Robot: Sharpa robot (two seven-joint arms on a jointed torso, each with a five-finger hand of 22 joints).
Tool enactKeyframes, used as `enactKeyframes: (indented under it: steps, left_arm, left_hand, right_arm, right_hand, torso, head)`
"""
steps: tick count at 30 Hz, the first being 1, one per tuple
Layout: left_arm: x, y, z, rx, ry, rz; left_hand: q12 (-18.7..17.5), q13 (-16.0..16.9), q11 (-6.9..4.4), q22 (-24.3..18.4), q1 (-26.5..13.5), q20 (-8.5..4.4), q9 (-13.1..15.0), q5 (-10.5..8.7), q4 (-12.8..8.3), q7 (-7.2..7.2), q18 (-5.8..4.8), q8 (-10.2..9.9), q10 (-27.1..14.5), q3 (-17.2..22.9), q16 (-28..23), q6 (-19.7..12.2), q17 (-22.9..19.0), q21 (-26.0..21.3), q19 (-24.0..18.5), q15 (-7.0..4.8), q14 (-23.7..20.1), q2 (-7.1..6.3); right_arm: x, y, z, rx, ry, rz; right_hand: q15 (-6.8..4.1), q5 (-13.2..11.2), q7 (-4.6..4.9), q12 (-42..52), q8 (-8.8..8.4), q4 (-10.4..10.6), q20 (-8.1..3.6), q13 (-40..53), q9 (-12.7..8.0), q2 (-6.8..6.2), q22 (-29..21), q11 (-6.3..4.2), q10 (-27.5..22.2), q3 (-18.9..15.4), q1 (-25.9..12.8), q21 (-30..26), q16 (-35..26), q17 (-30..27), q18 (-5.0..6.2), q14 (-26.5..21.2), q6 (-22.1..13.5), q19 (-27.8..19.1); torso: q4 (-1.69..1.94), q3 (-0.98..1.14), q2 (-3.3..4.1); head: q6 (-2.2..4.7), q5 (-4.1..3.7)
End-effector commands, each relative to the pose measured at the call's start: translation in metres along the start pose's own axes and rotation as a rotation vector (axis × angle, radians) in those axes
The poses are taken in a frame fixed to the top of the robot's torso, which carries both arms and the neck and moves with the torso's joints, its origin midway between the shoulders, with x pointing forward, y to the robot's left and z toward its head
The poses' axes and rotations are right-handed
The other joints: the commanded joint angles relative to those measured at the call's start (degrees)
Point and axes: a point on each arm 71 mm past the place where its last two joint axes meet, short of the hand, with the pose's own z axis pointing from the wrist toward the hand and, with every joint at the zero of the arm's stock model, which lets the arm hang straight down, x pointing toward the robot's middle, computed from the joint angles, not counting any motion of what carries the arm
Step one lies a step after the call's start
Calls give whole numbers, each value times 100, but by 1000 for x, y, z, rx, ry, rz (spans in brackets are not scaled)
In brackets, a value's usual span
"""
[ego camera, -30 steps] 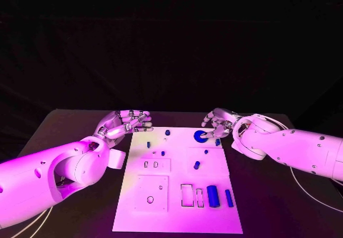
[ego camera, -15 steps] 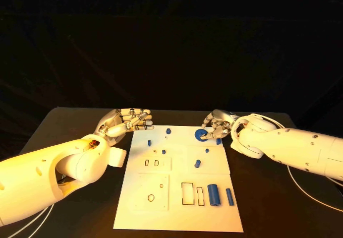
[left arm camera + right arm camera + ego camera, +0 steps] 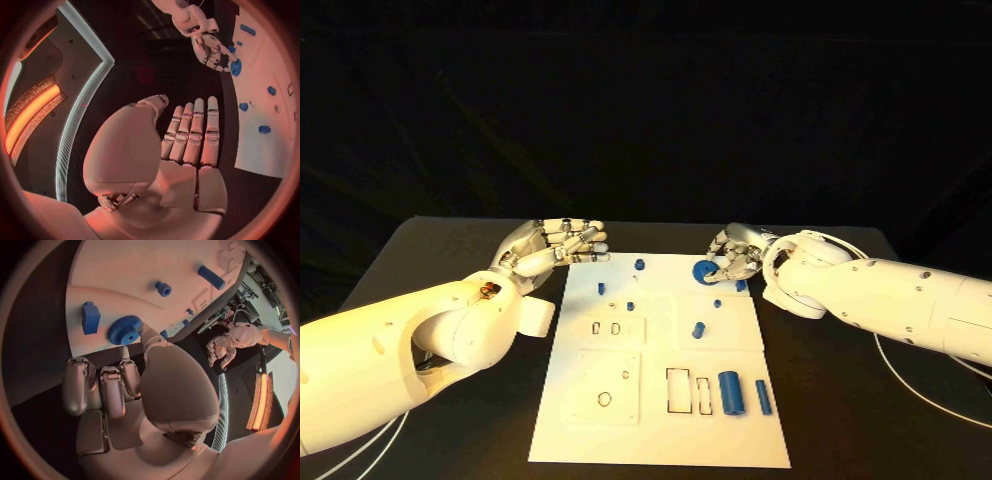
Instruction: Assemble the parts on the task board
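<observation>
The white task board (image 3: 661, 400) lies in the middle of the table. A blue gear (image 3: 705, 272) sits near the board's far right corner. My right hand (image 3: 737, 252) holds it at the rim, thumb tip on the teeth of the gear (image 3: 125, 330) and the other fingers (image 3: 100, 387) curled close beside it. A blue block (image 3: 90, 317) stands just next to the gear. My left hand (image 3: 563, 244) hovers off the board's far left corner, its fingers (image 3: 194, 132) straight and holding nothing. The left wrist view also shows the right hand (image 3: 211, 49) at the gear (image 3: 235, 67).
Other blue parts lie on the board: a thick cylinder (image 3: 730, 391) and a thin one (image 3: 763, 397) at the near right, a peg (image 3: 697, 332) mid-board, and small pegs (image 3: 639, 265) at the far end. Rectangular slots (image 3: 678, 392) lie beside the cylinders.
</observation>
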Motion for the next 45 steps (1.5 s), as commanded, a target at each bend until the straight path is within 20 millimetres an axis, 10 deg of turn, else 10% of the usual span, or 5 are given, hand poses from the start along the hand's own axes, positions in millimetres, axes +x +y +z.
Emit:
enactKeyframes:
  steps: [1,13,19,29,45]
  left_arm:
    - [3,-1,1,7,21,-10]
    - [3,-1,1,4,25,-11]
    - [3,-1,1,2,25,-11]
    - [3,-1,1,1,25,-12]
    - [3,0,2,1,26,-12]
  left_hand:
    - [-13,-2,27,-9,-2,-8,6,-33,2,68,74,-27,-14,31,-27,-36,6,-32,-28,3,-30,-27]
    - [-11,-1,27,-13,-8,-5,10,-33,0,69,75,-27,-16,37,-32,-38,24,-34,-30,4,-35,-25]
    - [-11,-1,27,-13,-8,-5,10,-33,0,69,75,-27,-16,37,-32,-38,24,-34,-30,4,-35,-25]
    - [-11,-1,27,-13,-8,-5,10,-33,0,69,75,-27,-16,37,-32,-38,24,-34,-30,4,-35,-25]
    - [-11,-1,27,-13,-8,-5,10,-33,0,69,75,-27,-16,37,-32,-38,24,-34,-30,4,-35,-25]
  right_arm:
    - [3,1,1,-3,21,-15]
    - [6,1,4,-1,26,-25]
    - [6,-1,4,0,26,-49]
    - [8,3,2,-21,17,-63]
    - [1,54,-7,-183,-150,-115]
  right_hand:
    - [47,27,7,35,21,3,-6,73,10,5,143,2,23,-10,75,25,23,1204,-57,541,-28,41]
    - [44,29,0,55,68,12,-6,109,21,105,173,-4,34,86,199,39,27,1215,-61,543,14,49]
    - [4,45,-34,82,142,-103,-42,184,-17,169,263,-52,77,782,555,88,36,1240,-73,547,208,80]
    - [-35,28,-86,119,249,-405,-78,269,-57,-79,359,-95,163,1995,365,126,39,1253,-87,550,427,106]
    - [-65,8,-130,172,341,-495,-103,350,-24,-177,506,-131,260,2217,52,233,50,1291,-122,559,514,203]
  torso:
    - [3,-1,5]
    - [0,3,0]
    - [0,1,1]
    - [0,3,-2]
    - [4,-1,-6]
  head:
    - [1,4]
    - [-9,8]
    - [-19,3]
    - [-20,-2]
    - [8,24]
